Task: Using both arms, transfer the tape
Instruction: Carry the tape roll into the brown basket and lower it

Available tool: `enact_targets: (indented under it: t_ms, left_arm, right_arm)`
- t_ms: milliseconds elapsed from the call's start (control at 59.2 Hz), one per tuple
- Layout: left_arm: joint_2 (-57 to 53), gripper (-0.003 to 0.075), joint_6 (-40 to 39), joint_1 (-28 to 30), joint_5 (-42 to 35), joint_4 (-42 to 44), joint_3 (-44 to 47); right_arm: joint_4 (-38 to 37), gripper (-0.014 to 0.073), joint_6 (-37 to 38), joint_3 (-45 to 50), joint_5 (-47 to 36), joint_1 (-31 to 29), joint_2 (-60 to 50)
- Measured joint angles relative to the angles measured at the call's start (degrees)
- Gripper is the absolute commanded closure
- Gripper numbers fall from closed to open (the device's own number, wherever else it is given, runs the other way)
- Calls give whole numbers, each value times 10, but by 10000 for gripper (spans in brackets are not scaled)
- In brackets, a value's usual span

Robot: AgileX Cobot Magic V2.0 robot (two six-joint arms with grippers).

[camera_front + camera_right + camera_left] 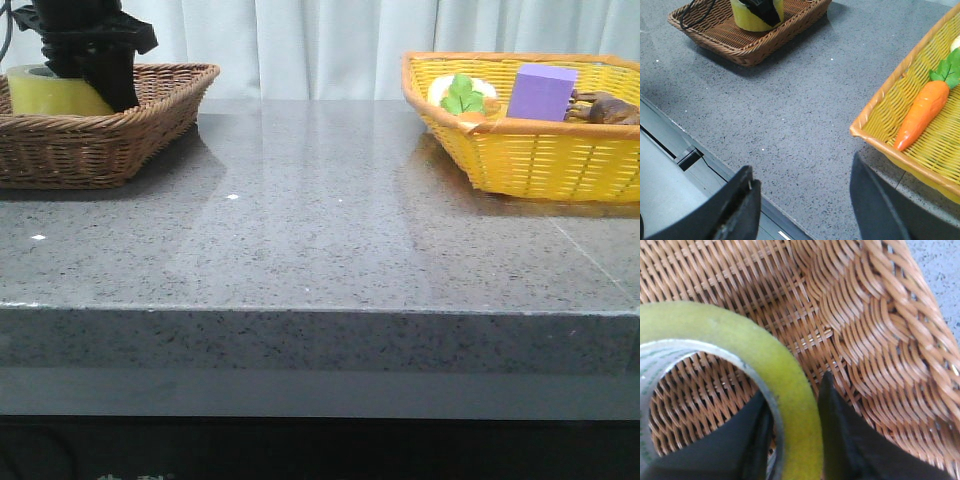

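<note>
Tape (790, 390): in brown basket (150, 110), counter's far-left corner, core axis upright. Left hand (792, 440) straddles its wall, fingers narrow, not visibly clamped. Right hand (802, 200): wide, empty, well apart.

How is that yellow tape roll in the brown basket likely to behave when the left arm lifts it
The tape roll will probably stay stiff: it is a thick wound ring on a pale core. The left gripper straddles its wall, one finger inside the core, one outside, so it may swing or tilt once lifted. The glossy side could slip. Set on edge, it would likely roll.
</note>
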Motion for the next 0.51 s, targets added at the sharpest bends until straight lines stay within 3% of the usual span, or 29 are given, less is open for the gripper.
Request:
enact_targets:
  t_ms: [152,506]
  left_arm:
    - [0,305,0,0,-1,2,-1]
    - [-1,300,0,0,-1,-1,-1]
  right_arm:
    - [0,166,0,0,0,0,0]
    - [0,166,0,0,0,0,0]
